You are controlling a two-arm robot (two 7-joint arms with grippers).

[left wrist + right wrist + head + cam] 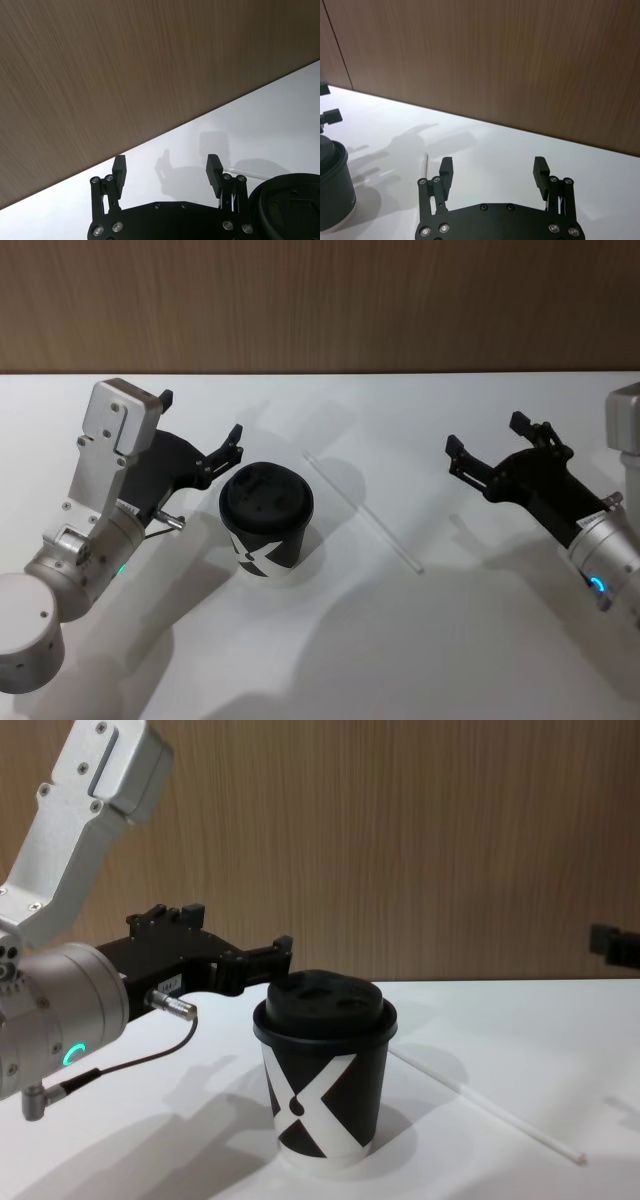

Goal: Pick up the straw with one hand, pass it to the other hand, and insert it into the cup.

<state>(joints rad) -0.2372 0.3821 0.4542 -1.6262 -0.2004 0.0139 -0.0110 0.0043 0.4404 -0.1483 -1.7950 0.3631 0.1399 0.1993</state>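
White tabletop (400,660) is backed by a wood-panelled wall (320,300); the cup (262,552) is stood upright left of the middle, closed by its black lid (266,502), so what it holds cannot be told; the straw (365,512) is laid flat on the tabletop to the cup's right, apart from it, slanting from the far side toward the near right, between the cup and the right gripper (485,432); that gripper is held above the tabletop, well apart from the straw, its fingers spread with nothing between them; the left gripper (202,415) is held just beside the cup on its left, at about lid height in the chest view, its fingers likewise spread and gripping nothing
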